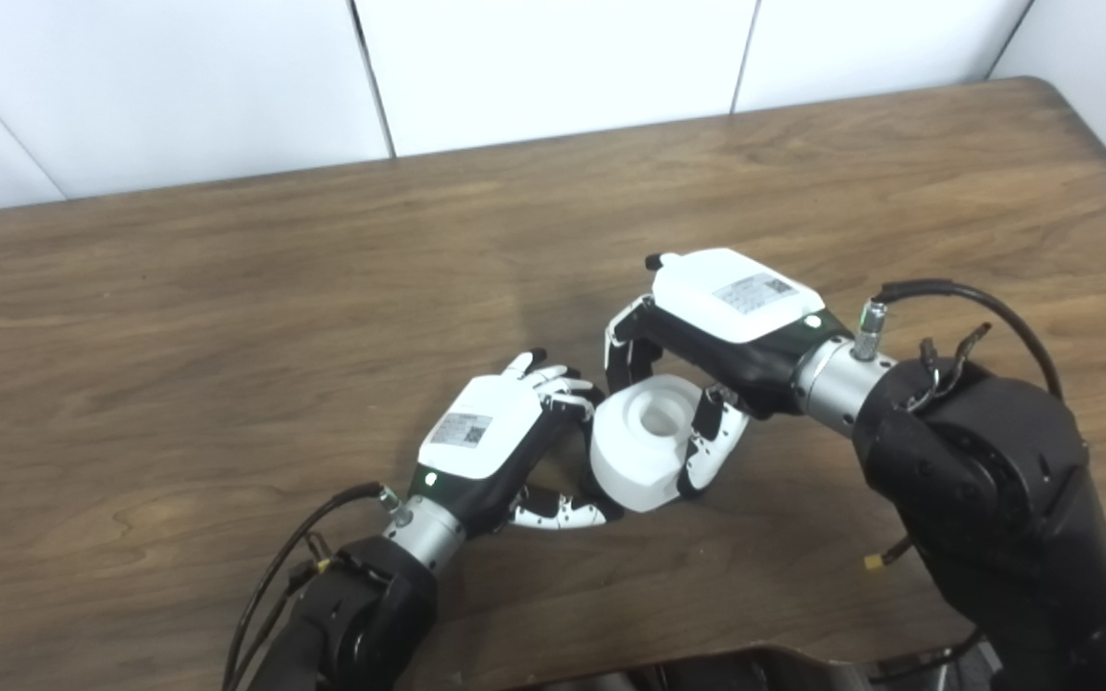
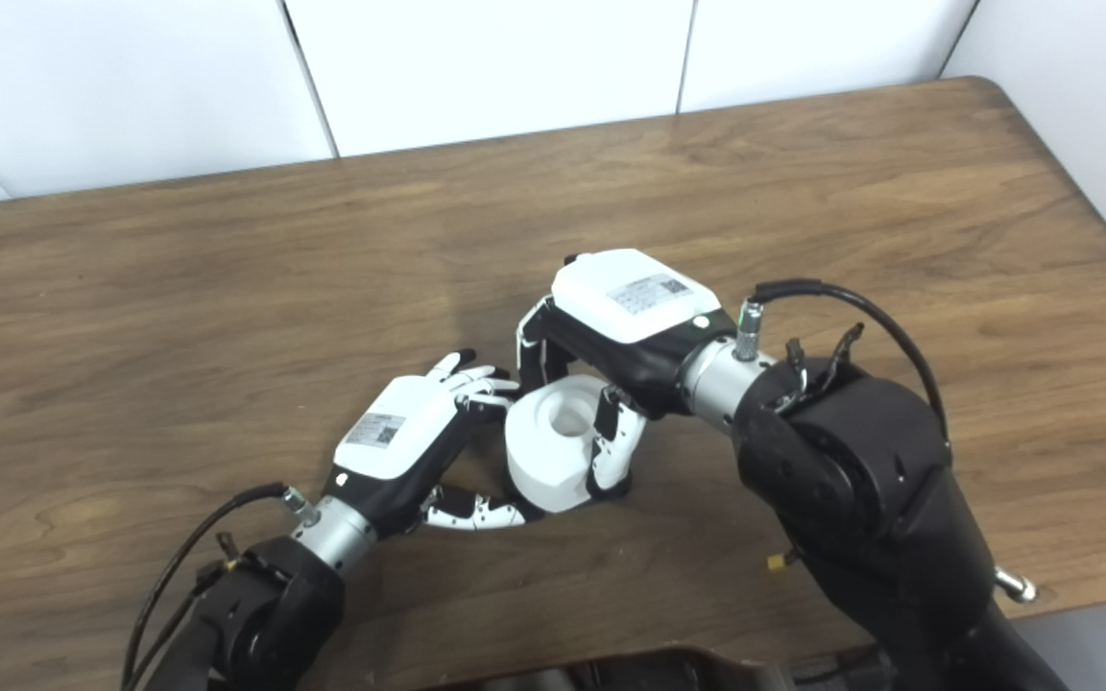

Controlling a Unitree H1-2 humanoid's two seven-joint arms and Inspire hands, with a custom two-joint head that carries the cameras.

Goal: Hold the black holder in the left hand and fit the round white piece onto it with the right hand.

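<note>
Near the front of the tabletop (image 1: 227, 288), the round white piece (image 1: 647, 443) sits between both arms. The right robot hand (image 1: 707, 355) wraps it, fingers on the far side and thumb on the near. The left robot hand (image 1: 505, 441) curls against its left side; it holds the black holder. The black holder is only partly visible. To fit well, keep the piece level and press straight. The right eye view shows slightly more of the piece's near wall.

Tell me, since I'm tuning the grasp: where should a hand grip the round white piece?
Grip the round white piece across its outer side walls, coming from above and the right, as the right hand does. Its top recess looks too narrow for fingers.
</note>
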